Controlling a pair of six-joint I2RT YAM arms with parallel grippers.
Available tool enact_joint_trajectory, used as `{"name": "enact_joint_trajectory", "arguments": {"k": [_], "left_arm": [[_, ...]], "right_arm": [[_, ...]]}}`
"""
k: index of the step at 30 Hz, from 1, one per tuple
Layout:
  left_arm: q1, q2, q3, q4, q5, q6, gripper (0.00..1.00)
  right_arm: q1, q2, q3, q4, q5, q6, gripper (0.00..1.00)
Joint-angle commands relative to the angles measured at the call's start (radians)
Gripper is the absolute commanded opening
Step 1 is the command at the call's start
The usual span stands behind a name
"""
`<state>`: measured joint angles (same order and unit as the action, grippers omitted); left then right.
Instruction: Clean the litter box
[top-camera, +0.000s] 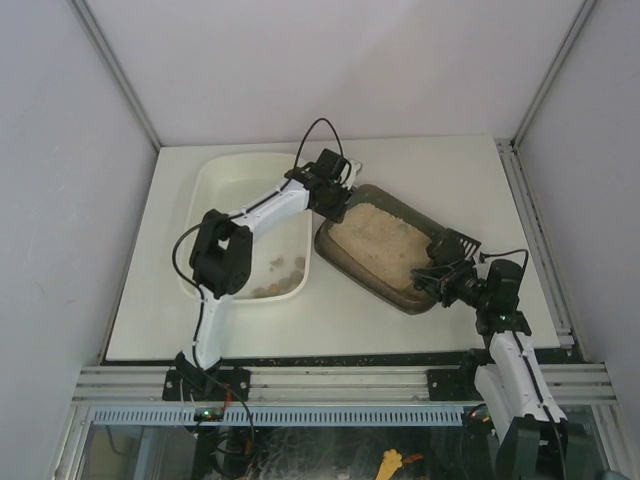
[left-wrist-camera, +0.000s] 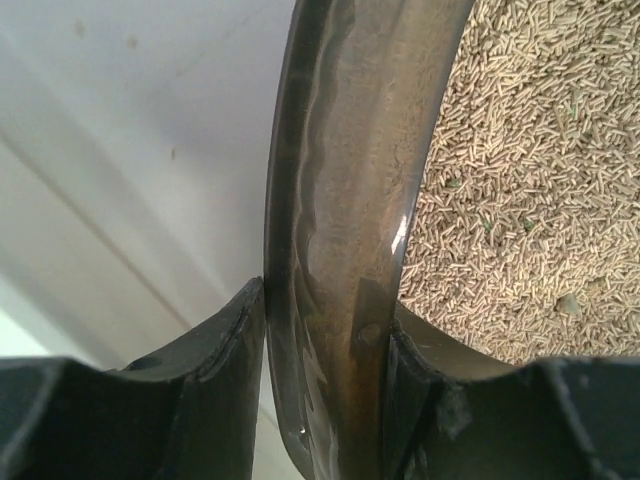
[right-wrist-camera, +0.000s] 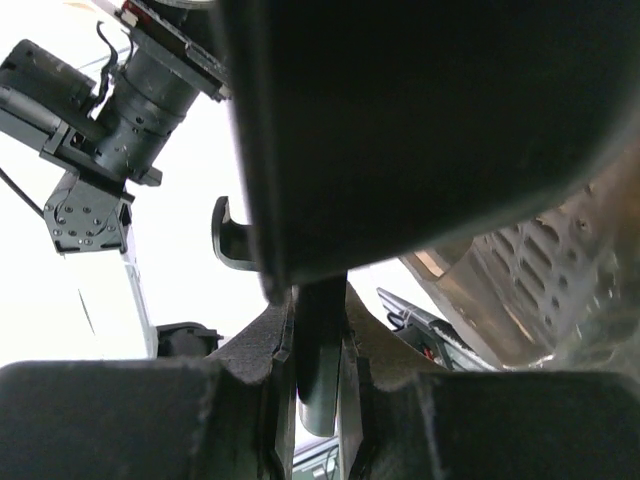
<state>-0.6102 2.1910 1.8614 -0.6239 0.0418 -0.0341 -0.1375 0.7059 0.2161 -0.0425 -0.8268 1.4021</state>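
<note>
Left end effector pinching the litter box rim, right end effector clamped on a black scoop handle, cream tub alongside on counter.

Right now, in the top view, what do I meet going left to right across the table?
cream-white tub → left gripper → litter box → black scoop
</note>
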Motion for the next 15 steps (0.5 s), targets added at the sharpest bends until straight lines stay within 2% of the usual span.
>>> {"name": "enact_joint_trajectory", "arguments": {"k": [1,3,4,6,9,10,15], "left_arm": [[0.015,-0.087,-0.023,-0.132,-0.102,-0.248,0.34],[0.015,-0.079,-0.004,-0.182,-0.127,-0.294,0.24],[0.016,-0.085,-0.009,-0.199,-0.130,-0.319,0.24],[0.015,-0.117,-0.063,-0.164,-0.106,-0.370,0.22],[0.009,-0.182,-0.143,-0.111,-0.130,-0.442,0.07],[0.005,-0.196,-0.152,-0.113,-0.154,-0.467,0.05],[0.004,-0.178,-0.063,-0.280,-0.177,-0.626,0.09]], "right_arm": [[-0.025,-0.034,0.022,-0.092,0.015,-0.017,0.00],[-0.035,-0.048,0.025,-0.105,0.015,-0.017,0.00],[-0.040,-0.052,0.028,-0.113,0.015,-0.019,0.00],[-0.045,-0.053,0.039,-0.142,0.018,-0.040,0.00],[-0.051,-0.040,0.070,-0.197,0.025,-0.085,0.00],[-0.051,-0.036,0.075,-0.209,0.026,-0.094,0.00],[-0.055,-0.034,0.083,-0.215,0.025,-0.094,0.00]]}}
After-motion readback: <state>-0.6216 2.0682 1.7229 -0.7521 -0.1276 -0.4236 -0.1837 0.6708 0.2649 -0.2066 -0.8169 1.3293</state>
